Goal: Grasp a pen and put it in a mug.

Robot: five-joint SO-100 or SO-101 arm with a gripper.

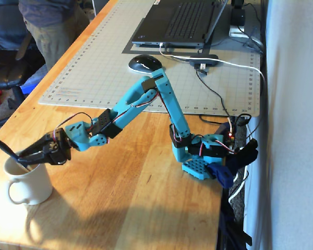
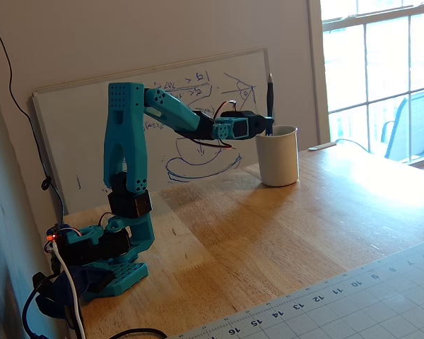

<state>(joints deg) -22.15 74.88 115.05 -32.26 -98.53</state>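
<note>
Mug (image 1: pixel 26 182): nearest the camera in a fixed view, we see it upright on the wooden table (image 1: pixel 135 182). It is cream-white with 1 loop handle. We judge it heavy and stiff enough to stay put.
Pen (image 2: pixel 269 99): it stands upright with its lower end already inside the mug's mouth. It is thin, dark and short.
Handling: we judge the pen light, rigid and smooth. A hold around mid-shaft suits it; a loose pinch could let it tip.
Gripper (image 1: pixel 25 155): its 2 fingers are clamped on the pen at the mug's rim, as we read it in both fixed views.
Arm (image 1: pixel 146 99): teal and raised high from its base, bent at the elbow and reaching out to the mug.
Whiteboard (image 2: pixel 92 113): farthest, against the wall.
</note>
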